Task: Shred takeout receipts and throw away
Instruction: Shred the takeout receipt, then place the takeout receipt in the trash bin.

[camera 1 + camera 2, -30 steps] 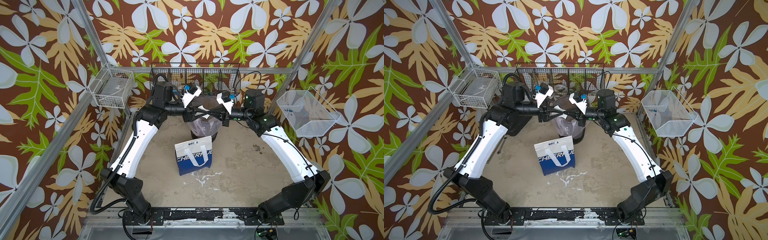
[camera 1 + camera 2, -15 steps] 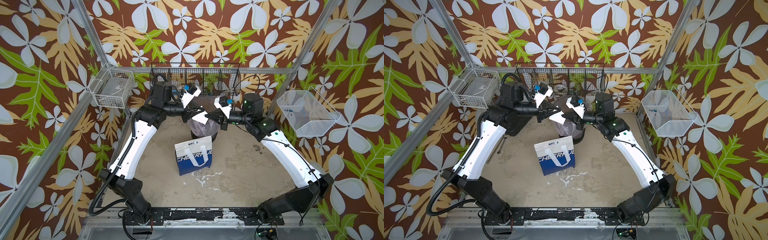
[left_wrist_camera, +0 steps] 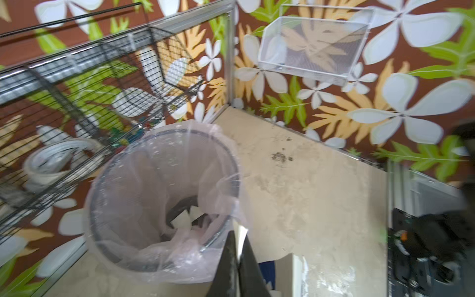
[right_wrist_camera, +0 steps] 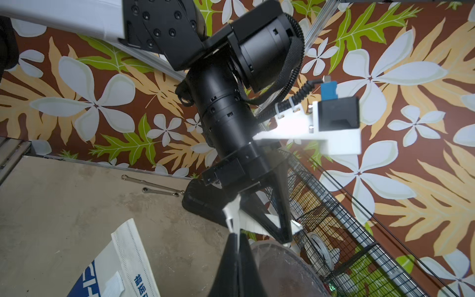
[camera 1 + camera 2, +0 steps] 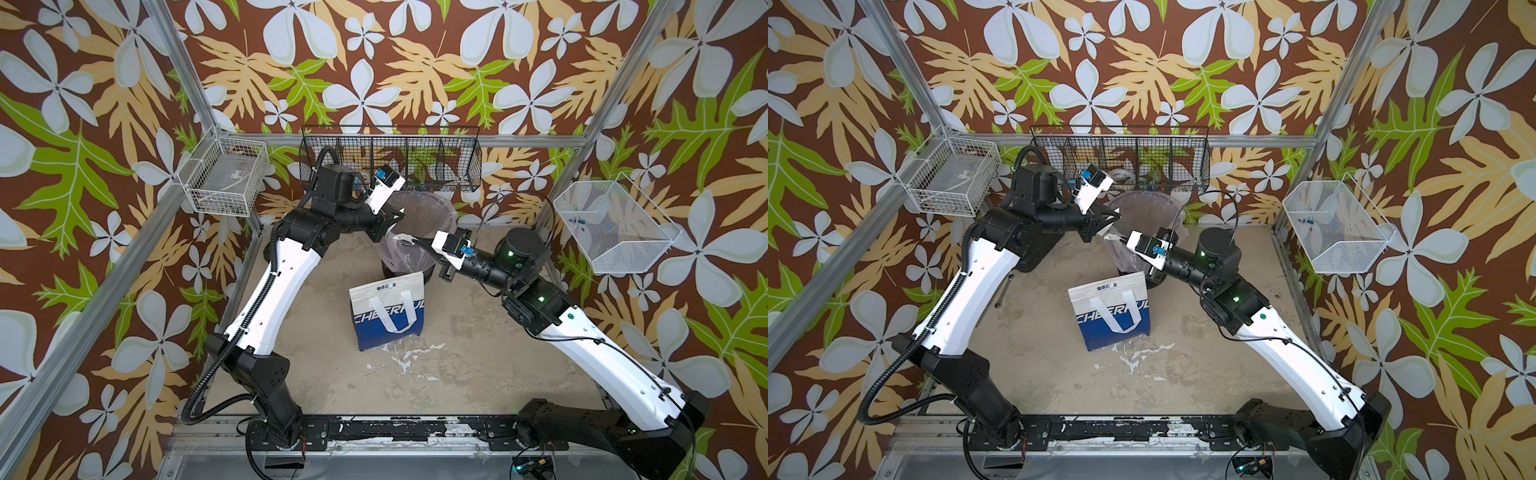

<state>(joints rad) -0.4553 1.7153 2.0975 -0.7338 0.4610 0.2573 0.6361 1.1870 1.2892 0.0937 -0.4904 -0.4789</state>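
Observation:
Over the left rim of the lined trash bin (image 5: 419,212) my left gripper (image 5: 400,213) is shut on a thin white scrap of the takeout receipts (image 3: 243,231). More white scraps (image 3: 183,218) lie at the bin's bottom. A little nearer and to the right, my right gripper (image 5: 409,238) is shut on another white receipt scrap (image 4: 232,212), which sticks out past its tips toward the left gripper. The two grippers are close together but apart. The blue-and-white CHEERFUL bag (image 5: 388,311) stands upright in front of the bin.
A black wire basket (image 5: 390,162) hangs on the back wall just behind the bin. A white wire basket (image 5: 226,178) hangs at the left and a white mesh basket (image 5: 611,224) at the right. Two wrenches (image 4: 154,186) lie on the table by the left wall.
The left gripper's jaws have closed. The right gripper has drawn away from the left one, nearer, with its white scrap; the two were together over the bin before.

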